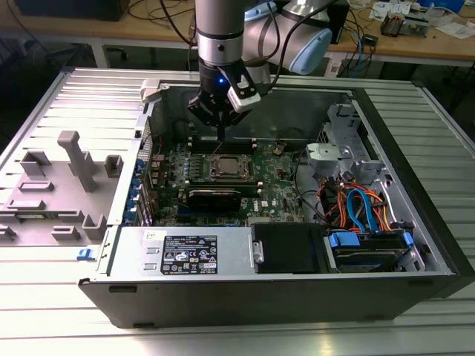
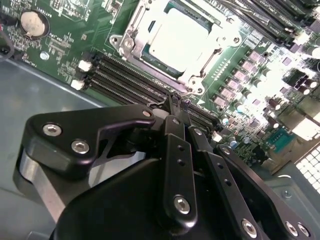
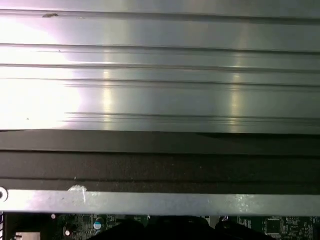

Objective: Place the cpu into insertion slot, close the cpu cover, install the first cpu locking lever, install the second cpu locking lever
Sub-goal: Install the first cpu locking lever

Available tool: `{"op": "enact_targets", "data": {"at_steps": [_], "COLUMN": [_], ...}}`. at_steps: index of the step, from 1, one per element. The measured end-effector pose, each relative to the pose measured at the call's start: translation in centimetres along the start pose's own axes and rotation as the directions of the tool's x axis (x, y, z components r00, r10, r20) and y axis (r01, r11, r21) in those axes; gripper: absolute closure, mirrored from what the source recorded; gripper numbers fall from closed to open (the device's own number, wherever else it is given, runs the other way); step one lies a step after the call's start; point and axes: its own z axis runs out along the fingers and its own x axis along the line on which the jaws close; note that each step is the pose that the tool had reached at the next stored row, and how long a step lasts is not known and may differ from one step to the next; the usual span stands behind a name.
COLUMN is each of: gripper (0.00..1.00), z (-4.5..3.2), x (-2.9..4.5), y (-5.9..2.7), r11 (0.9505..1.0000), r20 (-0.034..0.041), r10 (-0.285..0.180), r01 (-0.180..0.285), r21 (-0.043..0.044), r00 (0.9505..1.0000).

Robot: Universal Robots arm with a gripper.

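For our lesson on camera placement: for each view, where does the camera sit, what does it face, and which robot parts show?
Exterior view: off the arm, looking down into the open computer case; arm and gripper show.
Second wrist view: on the arm, facing the cpu past the shut fingers.
First wrist view: on the arm, facing the ribbed table.
Shared: green circuit board.

A ribbed metal table (image 1: 67,304) holds the open computer case (image 1: 415,222) and grey blocks (image 1: 74,159) near its edge.

We see a black gripper (image 2: 172,102) over a green circuit board (image 2: 65,47), a dull silver-grey cpu (image 2: 177,41) framed by the silver cpu cover (image 2: 131,37), and blue and orange cables (image 1: 364,208).
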Motion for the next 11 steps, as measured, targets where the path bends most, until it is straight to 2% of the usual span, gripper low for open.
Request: {"op": "enact_targets", "data": {"at_steps": [6, 11], "gripper": [0.89, 0.89], "z": [0.01, 0.08], "x": [-0.04, -0.81], "y": [0.01, -0.01], "r11": [0.9995, 0.9994], "r20": [-0.0007, -0.0007], "r10": [0.032, 0.032], "r01": [-0.032, -0.032], "r21": [-0.0051, -0.0085], "r00": [0.9995, 0.9995]}}
